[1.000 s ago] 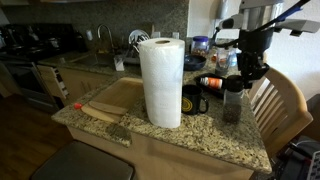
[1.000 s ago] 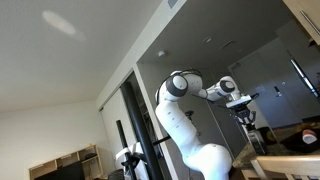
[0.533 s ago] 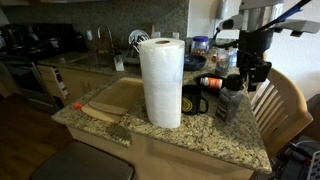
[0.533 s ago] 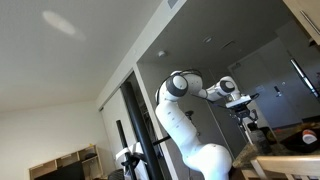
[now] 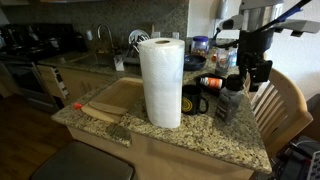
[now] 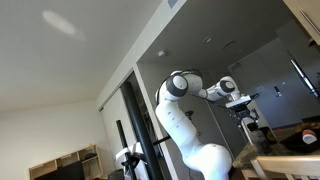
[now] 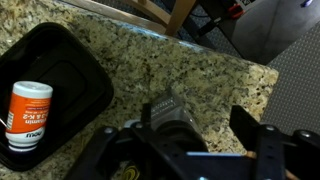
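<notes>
The jaws stand open around the grey bottle [image 5: 231, 98], which stands upright on the counter [image 5: 200, 128], just beside the black tray [image 7: 70, 60]. Bare granite reaches to the counter edge.

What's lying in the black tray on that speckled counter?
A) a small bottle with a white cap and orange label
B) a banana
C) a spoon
A: in the wrist view a white-capped, orange-labelled bottle lies in the black tray.
</notes>
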